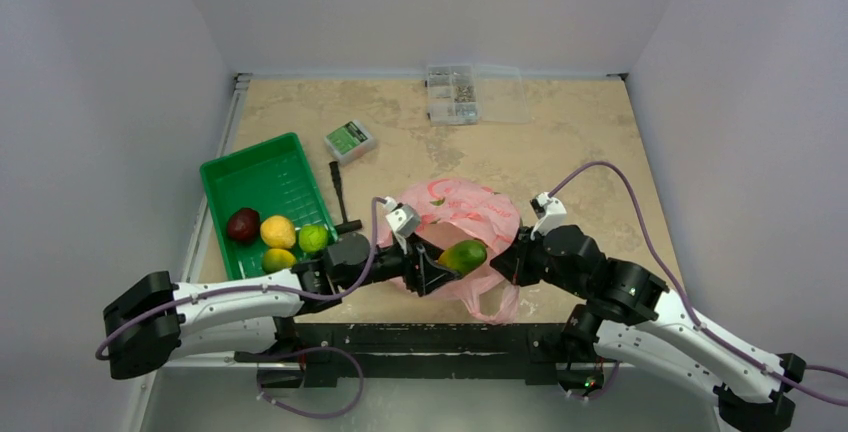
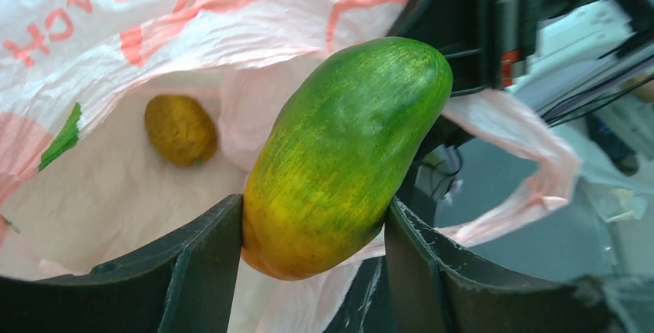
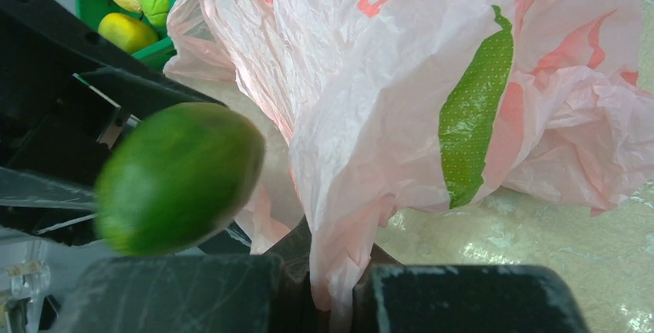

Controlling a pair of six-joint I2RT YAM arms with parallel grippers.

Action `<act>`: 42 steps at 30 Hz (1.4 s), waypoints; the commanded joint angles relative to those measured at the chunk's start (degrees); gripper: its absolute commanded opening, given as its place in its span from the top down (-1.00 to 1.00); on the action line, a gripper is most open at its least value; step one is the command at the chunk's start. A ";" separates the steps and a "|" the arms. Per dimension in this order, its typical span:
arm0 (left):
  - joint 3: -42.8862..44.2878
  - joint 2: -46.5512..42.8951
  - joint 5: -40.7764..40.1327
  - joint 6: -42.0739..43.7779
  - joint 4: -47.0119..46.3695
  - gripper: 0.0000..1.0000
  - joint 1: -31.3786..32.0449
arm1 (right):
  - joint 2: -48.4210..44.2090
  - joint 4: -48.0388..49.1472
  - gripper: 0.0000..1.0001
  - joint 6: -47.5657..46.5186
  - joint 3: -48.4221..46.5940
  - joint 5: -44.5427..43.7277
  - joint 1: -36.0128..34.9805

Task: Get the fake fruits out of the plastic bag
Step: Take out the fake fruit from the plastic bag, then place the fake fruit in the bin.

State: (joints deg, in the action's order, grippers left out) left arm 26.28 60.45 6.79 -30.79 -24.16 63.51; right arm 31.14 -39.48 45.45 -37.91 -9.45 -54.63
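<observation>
**A:** Right, what do you have nearest you, by the near edge?

**B:** Your left gripper [image 2: 312,225] has its fingers clamped on either side of a green-and-yellow mango-like fruit [image 2: 347,148]. It is held just outside the mouth of the plastic bag [image 3: 385,79]. You grip it across the narrow width. I judge that sound, though the glossy skin could slip.

**A:** And the other arm?

**B:** Your right gripper [image 3: 332,287] pinches a fold of the bag's rim between nearly closed fingers. That, I'd say, is why the mouth stands open and the bag cannot trail after the fruit.

**A:** Is the bag finished, then?

**B:** No. It sits by the middle of the near edge, and a brownish-yellow fruit [image 2: 180,129] lies deep inside it.

**A:** Where should you carry the one in hand?

**B:** Likely to the green tray [image 1: 262,157] along the left edge. A dark red fruit [image 1: 242,224], a yellow fruit [image 1: 277,230], a lime green fruit [image 1: 313,238] and a yellow-green fruit [image 1: 278,259] cluster at its near end.

**A:** Anything farther back?

**B:** A green-labelled box [image 1: 349,139] lies just right of the tray's far end and a clear parts box [image 1: 452,94] sits at the far edge. Both are well apart from your likely path.
</observation>
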 commanded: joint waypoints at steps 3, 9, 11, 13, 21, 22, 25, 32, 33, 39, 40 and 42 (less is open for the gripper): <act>-8.93 -6.64 -5.95 -6.66 -32.89 1.00 -1.25 | 0.18 0.81 1.00 0.65 -1.92 -0.92 0.10; 0.02 -22.19 -36.15 -15.18 9.66 1.00 -1.54 | 0.43 0.57 1.00 0.64 -2.19 -0.92 0.14; 6.50 -25.20 -47.20 -18.92 30.89 1.00 -1.54 | 0.42 0.75 1.00 0.72 -2.06 -0.85 0.14; 13.71 -24.55 -59.26 -24.62 51.66 1.00 -1.62 | 0.62 1.40 1.00 0.69 -1.72 -0.28 0.15; 36.87 -4.12 -80.30 -62.68 123.27 1.00 -10.59 | 2.26 2.22 1.00 0.34 -1.90 0.19 0.14; 38.08 -2.04 -80.82 -53.65 118.78 1.00 -12.21 | 2.31 2.22 1.00 0.24 -2.00 0.29 0.14; 41.52 2.83 -81.83 -38.60 112.85 1.00 -17.28 | 2.28 1.87 1.00 0.26 -2.08 0.42 0.14; 36.44 1.67 -43.83 17.75 63.74 1.00 -41.09 | 1.49 1.94 1.00 0.35 -1.94 -0.04 0.14; 38.36 3.83 -37.08 18.11 63.45 1.00 -45.71 | 1.47 2.07 1.00 0.41 -1.95 -0.05 0.14; 58.15 24.21 -8.96 19.34 75.13 1.00 -62.77 | 1.39 1.13 1.00 0.78 -2.66 -0.43 0.13; 60.18 27.77 -6.03 19.28 75.61 1.00 -65.24 | 1.21 1.46 1.00 1.03 -2.50 -0.06 0.14; 63.57 34.12 1.31 19.73 76.99 1.00 -69.01 | 0.75 2.76 1.00 1.49 -2.63 1.31 0.14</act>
State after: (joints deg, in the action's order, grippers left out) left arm 83.96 85.34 -13.26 -16.19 50.15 1.06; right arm 32.93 -38.98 45.65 -38.09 -9.26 -54.63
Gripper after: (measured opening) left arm 0.594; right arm 0.004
